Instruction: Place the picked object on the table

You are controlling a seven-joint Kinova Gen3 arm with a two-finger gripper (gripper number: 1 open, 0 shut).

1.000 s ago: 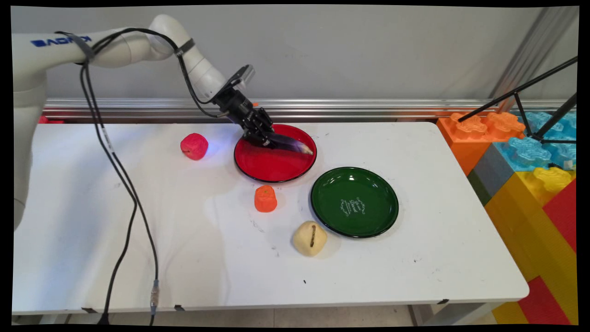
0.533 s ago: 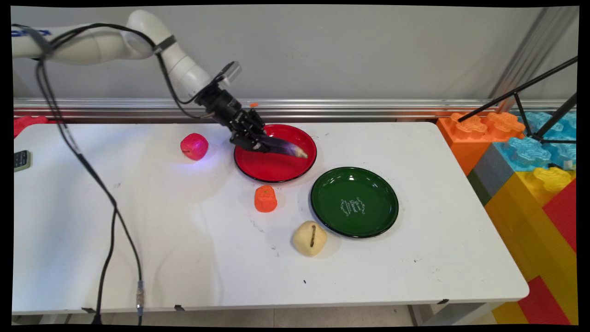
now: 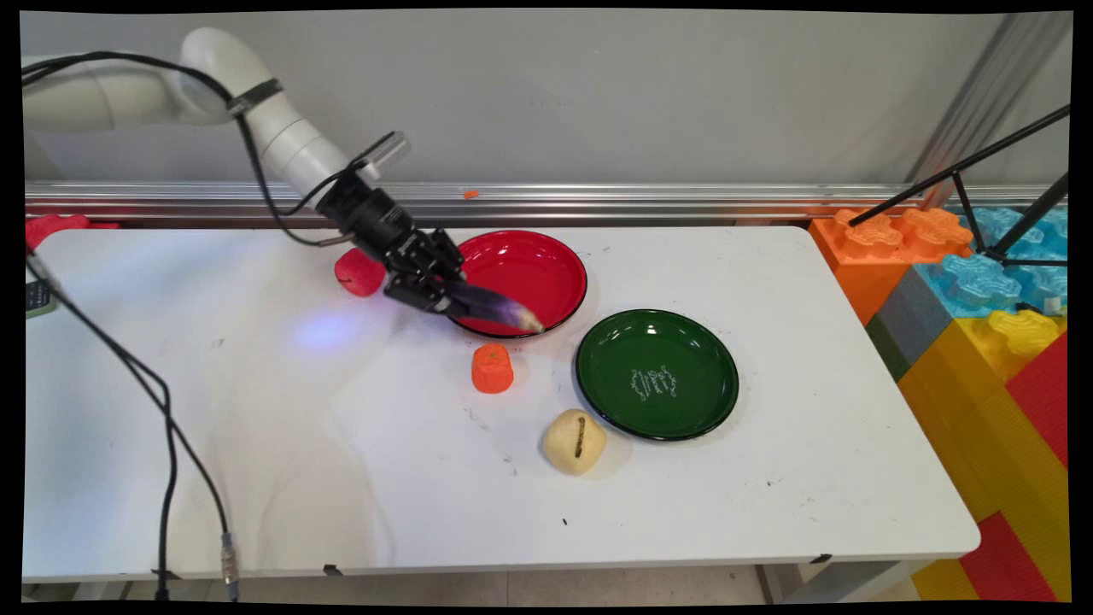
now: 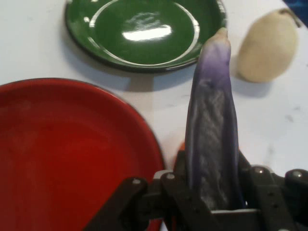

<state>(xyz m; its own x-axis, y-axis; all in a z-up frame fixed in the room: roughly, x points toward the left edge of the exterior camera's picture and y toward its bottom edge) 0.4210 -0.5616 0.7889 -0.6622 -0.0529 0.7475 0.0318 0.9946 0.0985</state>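
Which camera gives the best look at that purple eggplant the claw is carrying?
The hand view: the eggplant fills the picture, showing its purple skin and pale tip, clamped in the gripper. The main view shows it small, jutting from the gripper over the red plate's near rim.

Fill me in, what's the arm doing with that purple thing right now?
The claw is shut on a purple eggplant and holds it in the air, tip pointing out over the near-left rim of the red plate. Over the last second it has carried the eggplant from above the plate's far side toward the near-left. The red plate and the green plate have nothing on them. An orange piece, a yellow pear and a red fruit sit on the white table.
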